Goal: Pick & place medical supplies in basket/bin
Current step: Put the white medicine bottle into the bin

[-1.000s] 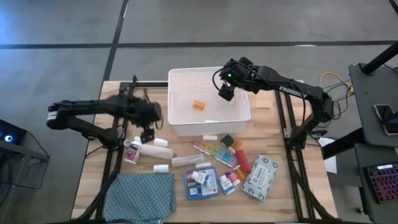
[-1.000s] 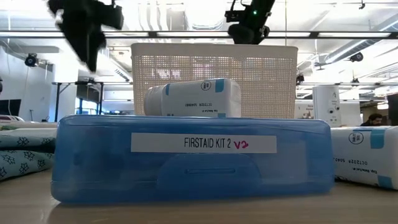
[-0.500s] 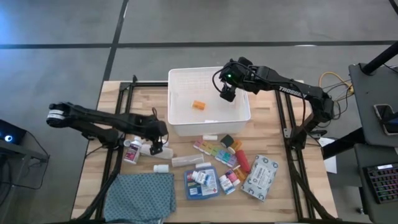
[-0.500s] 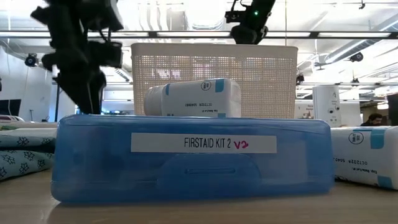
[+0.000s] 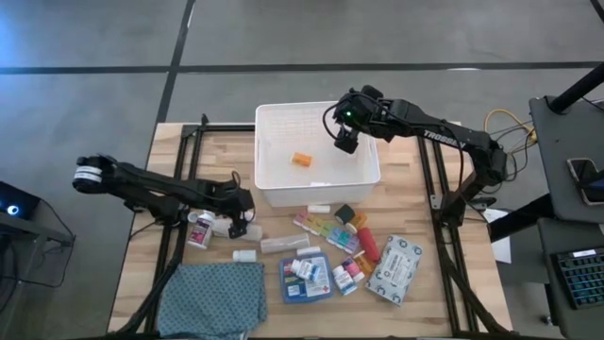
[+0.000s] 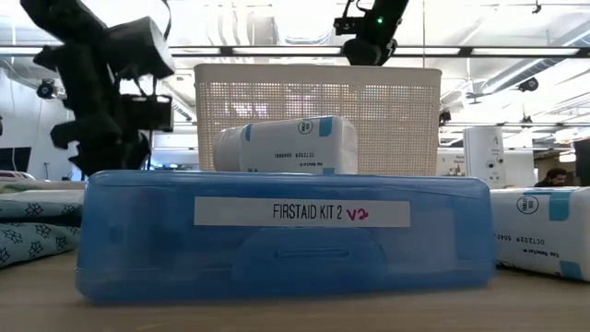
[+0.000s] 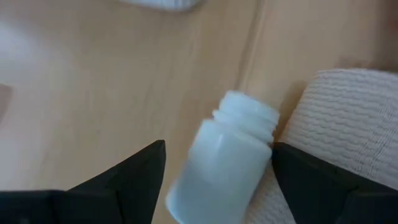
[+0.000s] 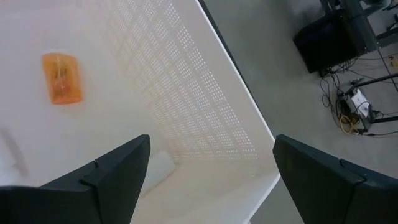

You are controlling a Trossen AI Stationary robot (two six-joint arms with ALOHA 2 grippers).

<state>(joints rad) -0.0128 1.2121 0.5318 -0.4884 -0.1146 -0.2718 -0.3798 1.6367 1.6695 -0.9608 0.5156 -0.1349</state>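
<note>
My left gripper (image 5: 242,224) is low over the table left of the white bin (image 5: 260,151), open. In the left wrist view (image 7: 217,149) its fingers stand on either side of a small white bottle (image 7: 222,165) that lies on its side on the wood, next to a beige gauze roll (image 7: 348,134). My right gripper (image 5: 343,140) hangs open over the bin's far right part and holds nothing (image 8: 211,140). An orange container (image 5: 300,160) lies on the bin's floor. Other supplies are spread on the table in front of the bin.
A blue first-aid box (image 5: 304,279) with a bottle on it, a pill organiser strip (image 5: 326,231), a wipes pack (image 5: 394,269) and small tubes lie near the bin's front. A teal patterned cloth (image 5: 217,297) covers the near left corner. A red-labelled bottle (image 5: 199,229) sits beside my left gripper.
My left gripper has swung from beside the bin's left wall toward the table's near edge and come down to the table, ending around the small white bottle. My right arm has kept still over the bin.
</note>
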